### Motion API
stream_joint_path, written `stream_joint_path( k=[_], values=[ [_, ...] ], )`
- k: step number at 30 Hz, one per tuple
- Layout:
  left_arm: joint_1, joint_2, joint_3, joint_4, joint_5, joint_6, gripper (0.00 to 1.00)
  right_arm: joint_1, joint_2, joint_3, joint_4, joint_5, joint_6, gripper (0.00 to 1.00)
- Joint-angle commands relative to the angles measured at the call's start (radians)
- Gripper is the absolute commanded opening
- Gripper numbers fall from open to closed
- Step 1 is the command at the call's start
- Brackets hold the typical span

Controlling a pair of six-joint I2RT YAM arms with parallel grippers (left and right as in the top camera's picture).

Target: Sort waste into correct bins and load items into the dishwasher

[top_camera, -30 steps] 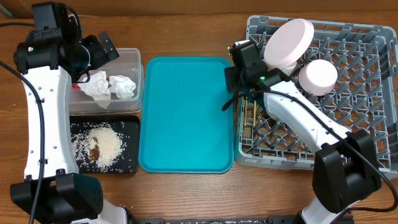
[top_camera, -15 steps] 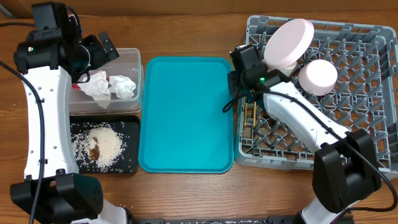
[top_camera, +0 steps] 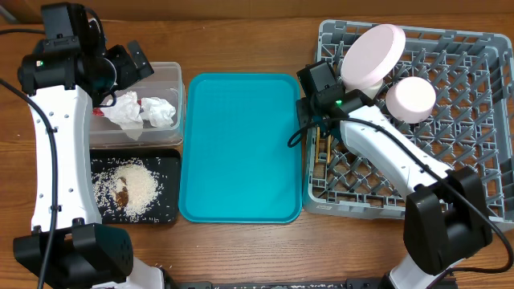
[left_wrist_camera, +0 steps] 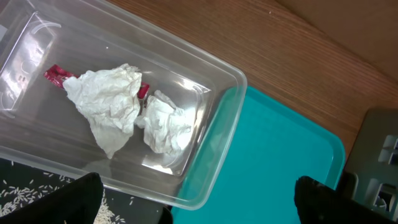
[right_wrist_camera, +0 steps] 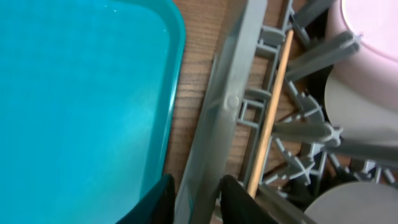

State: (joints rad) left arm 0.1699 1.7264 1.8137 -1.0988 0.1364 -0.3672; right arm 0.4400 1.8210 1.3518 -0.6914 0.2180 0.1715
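Left gripper (top_camera: 131, 64) hangs over clear tub (top_camera: 178, 76), jaws spread wide, empty. Tub holds two crumpled napkins (left_wrist_camera: 109, 106) and a red wrapper (left_wrist_camera: 56, 73). Rice (top_camera: 138, 189) and brown scrap (top_camera: 122, 195) lie in black tray (top_camera: 173, 210). Right gripper (right_wrist_camera: 198, 200), fingers parted and empty, straddles the left wall of the dish rack (top_camera: 482, 42). Chopstick (right_wrist_camera: 270, 112) and pink plate (top_camera: 372, 54) sit inside the rack.
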Motion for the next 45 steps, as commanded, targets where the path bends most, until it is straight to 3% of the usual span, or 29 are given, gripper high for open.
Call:
stream_joint_path(
  k=[1, 14, 45],
  values=[
    [-0.006, 0.005, 0.023, 0.0, -0.013, 0.005, 1.0, -0.003, 0.006, -0.006, -0.007, 0.013, 0.016, 0.22],
    [-0.006, 0.005, 0.023, 0.0, -0.013, 0.004, 1.0, -0.003, 0.006, -0.006, -0.085, 0.013, 0.016, 0.13],
    [-0.006, 0.005, 0.023, 0.0, -0.013, 0.004, 1.0, -0.003, 0.006, -0.006, -0.164, 0.006, 0.068, 0.14]
  ],
)
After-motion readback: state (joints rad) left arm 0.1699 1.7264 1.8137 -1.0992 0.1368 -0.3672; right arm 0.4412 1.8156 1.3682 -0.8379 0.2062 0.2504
